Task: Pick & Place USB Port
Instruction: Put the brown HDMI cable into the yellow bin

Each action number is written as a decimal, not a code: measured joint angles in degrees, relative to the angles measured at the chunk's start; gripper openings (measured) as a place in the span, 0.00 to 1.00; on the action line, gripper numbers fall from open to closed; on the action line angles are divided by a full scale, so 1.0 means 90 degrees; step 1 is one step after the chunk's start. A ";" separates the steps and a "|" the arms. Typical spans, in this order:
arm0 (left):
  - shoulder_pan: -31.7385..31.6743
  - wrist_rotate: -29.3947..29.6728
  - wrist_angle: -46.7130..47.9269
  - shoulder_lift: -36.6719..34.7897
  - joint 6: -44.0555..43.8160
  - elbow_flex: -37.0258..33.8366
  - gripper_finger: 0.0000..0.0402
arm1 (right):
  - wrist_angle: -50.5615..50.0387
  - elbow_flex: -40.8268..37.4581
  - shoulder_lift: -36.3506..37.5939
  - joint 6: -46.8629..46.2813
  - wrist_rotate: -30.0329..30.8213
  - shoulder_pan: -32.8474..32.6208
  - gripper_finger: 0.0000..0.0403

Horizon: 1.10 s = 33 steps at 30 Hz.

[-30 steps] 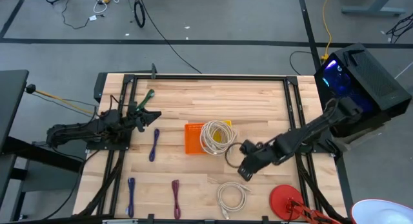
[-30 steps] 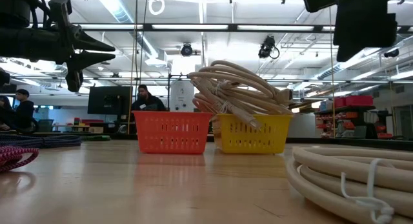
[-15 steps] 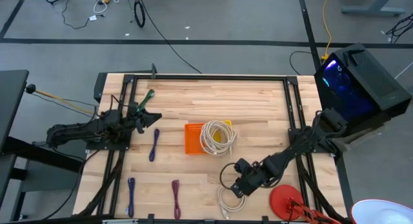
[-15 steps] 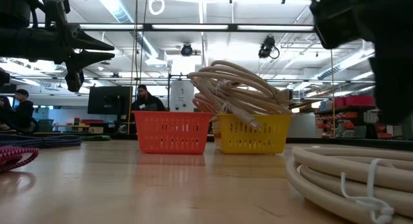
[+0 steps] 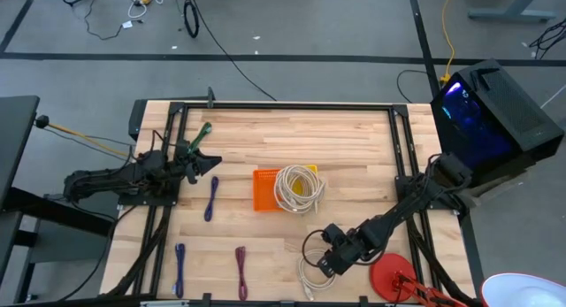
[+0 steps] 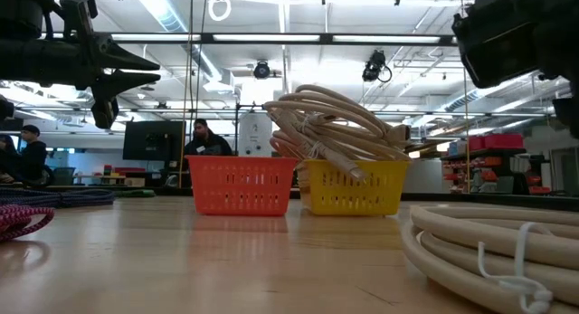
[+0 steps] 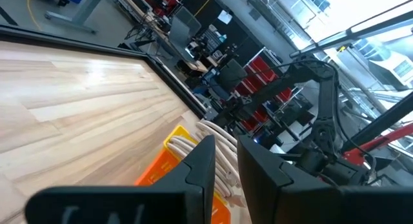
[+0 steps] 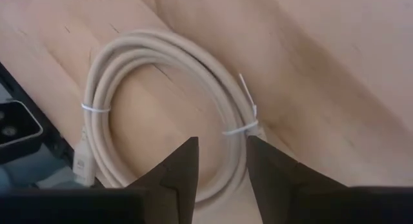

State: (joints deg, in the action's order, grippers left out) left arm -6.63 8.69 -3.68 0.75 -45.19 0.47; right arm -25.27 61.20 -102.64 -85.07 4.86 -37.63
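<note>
— Beige cable [image 5: 316, 270], wound into a flat coil and cinched with two thin ties; we see it lying on the bench [image 5: 354, 148] at the near edge, right of centre. Do we agree that's the piece to lift?

— We do. In the right wrist view the coil [image 8: 161, 114] fills the frame, with a plug end showing at one side of the loop.

— And the right jaws [image 5: 329, 261]?

— We find them apart, hovering just over the coil's right side, gripping nothing and touching nothing we can make out.

— The left jaws [image 5: 212, 163]?

— Parked above the far left of the bench. We see only a narrow gap between the fingers, with nothing between them.

— More beige cable [image 5: 296, 187] is heaped in the orange basket [image 5: 264, 190] and yellow basket [image 6: 355, 198] mid-bench, and we count purple cable bundles [image 5: 211, 199] lying to the left.

— Any writing or labels?

— None that we can read.
</note>
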 joint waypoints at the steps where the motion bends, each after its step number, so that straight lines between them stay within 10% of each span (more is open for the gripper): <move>1: 0.0000 -0.0014 -0.0002 0.0000 0.0000 0.0000 0.17 | 0.0003 0.0001 -0.0030 0.0000 -0.0037 -0.0001 0.32; 33: 0.0000 -0.0172 0.0059 0.0000 -0.0015 0.0000 0.17 | -0.0193 0.0032 -0.0388 0.0440 -0.0938 0.0466 0.32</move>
State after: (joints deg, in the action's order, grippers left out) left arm -6.63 7.14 -3.15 0.75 -45.32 0.47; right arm -27.01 61.49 -106.13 -81.10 -3.58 -33.43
